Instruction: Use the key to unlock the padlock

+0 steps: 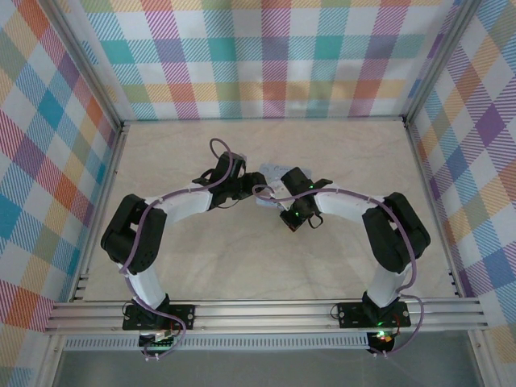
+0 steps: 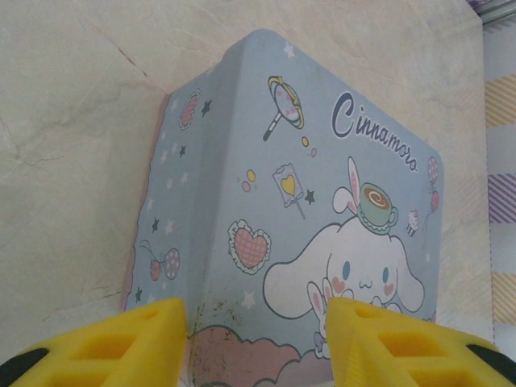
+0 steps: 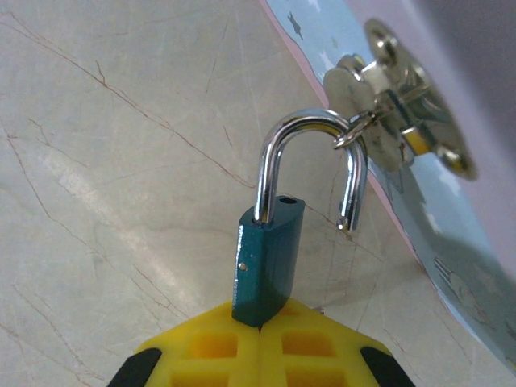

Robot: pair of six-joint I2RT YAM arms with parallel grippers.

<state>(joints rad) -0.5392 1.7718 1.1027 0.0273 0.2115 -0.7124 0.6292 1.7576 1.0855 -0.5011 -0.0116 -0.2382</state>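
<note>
While your right gripper (image 3: 260, 339) squeezed the padlock (image 3: 270, 254), its loop (image 3: 310, 125) stood open, hooked in the clasp ring (image 3: 352, 134) of the blue tin (image 2: 322, 201). Unlocking looked done; next it needed slipping off gently. Your left gripper (image 2: 256, 339) sat at the tin, grip unclear.

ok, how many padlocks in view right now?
1. The padlock, teal body pinched in the right gripper, open shackle hooked on the clasp of the tin. From above the tin's front is covered, so another could hide there.
</note>
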